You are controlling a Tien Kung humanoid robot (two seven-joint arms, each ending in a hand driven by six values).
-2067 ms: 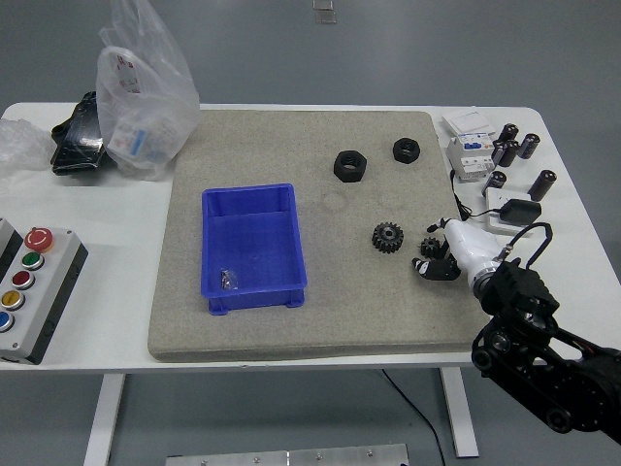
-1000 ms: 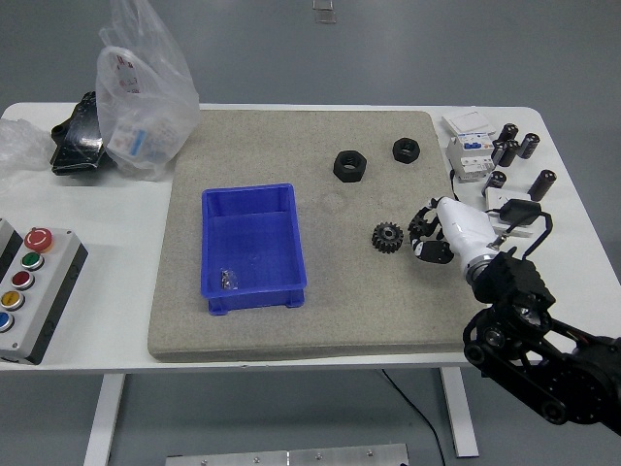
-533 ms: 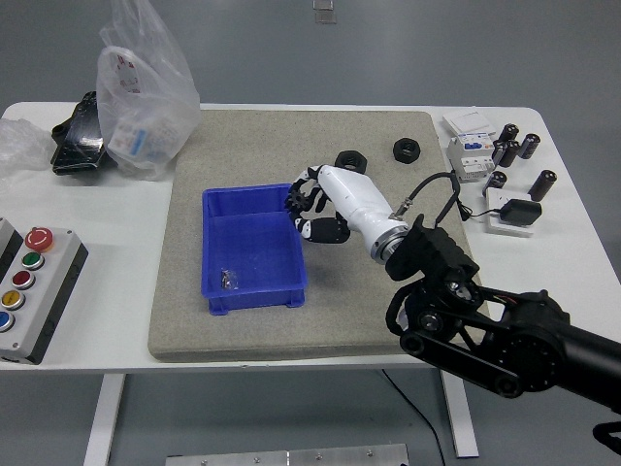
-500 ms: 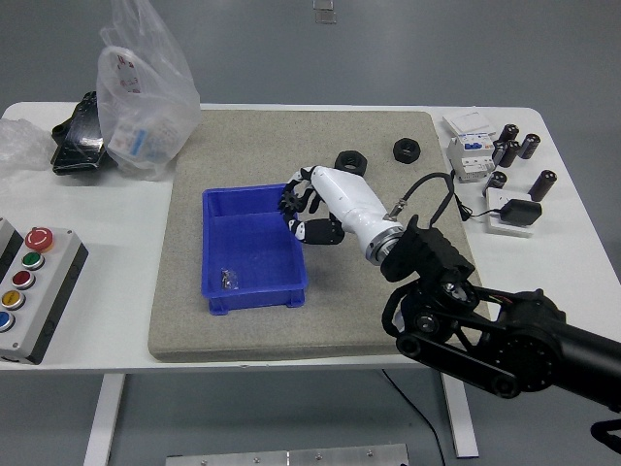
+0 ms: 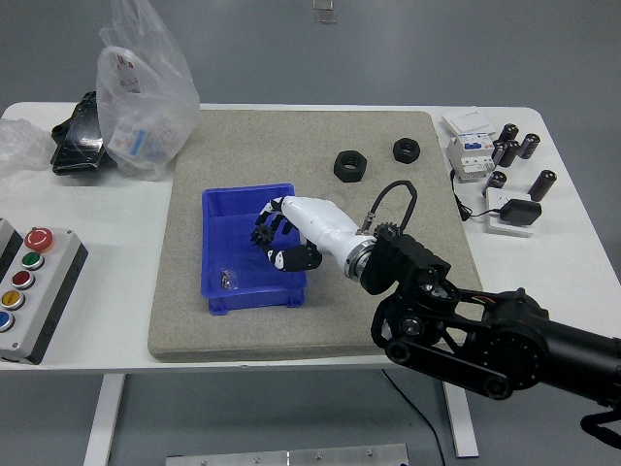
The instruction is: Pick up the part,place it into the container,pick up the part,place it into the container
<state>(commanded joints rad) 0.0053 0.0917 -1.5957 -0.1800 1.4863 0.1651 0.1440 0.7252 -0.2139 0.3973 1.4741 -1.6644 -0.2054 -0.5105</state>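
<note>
While the black-tipped fingers [image 5: 264, 233] of the right hand [image 5: 281, 238] are curled inward over the blue bin [image 5: 225, 209], what they enclose is hard to make out: a dark toothed shape seems to sit between them, which I take to be a small gear, though the fingertips themselves are dark and I cannot be sure. The curl looks like a loosening grip, opening so the part drops into the open tray. Behind the fingers the white palm and wrist slope back to the right of the bin, joining the bulky black forearm [image 5: 466, 325] that enters from the lower right corner; a cable loops up just behind the wrist. On the bin's floor, towards its near left corner, lies a small metallic part [image 5: 229, 281], one that was there from before. To the right of the bin, just behind the wrist joint, another black gear [image 5: 389, 233] peeks out on the grey mat [image 5: 243, 146], and beyond the bin's far right corner sit two black hex nuts [image 5: 350, 165], well apart from it. Further right of the bin, off the mat, are a circuit breaker [image 5: 468, 153] and several dark cylinders [image 5: 542, 183]; left of the bin stand a button box [image 5: 29, 282] and a plastic bag [image 5: 146, 87]. No left arm shows
</note>
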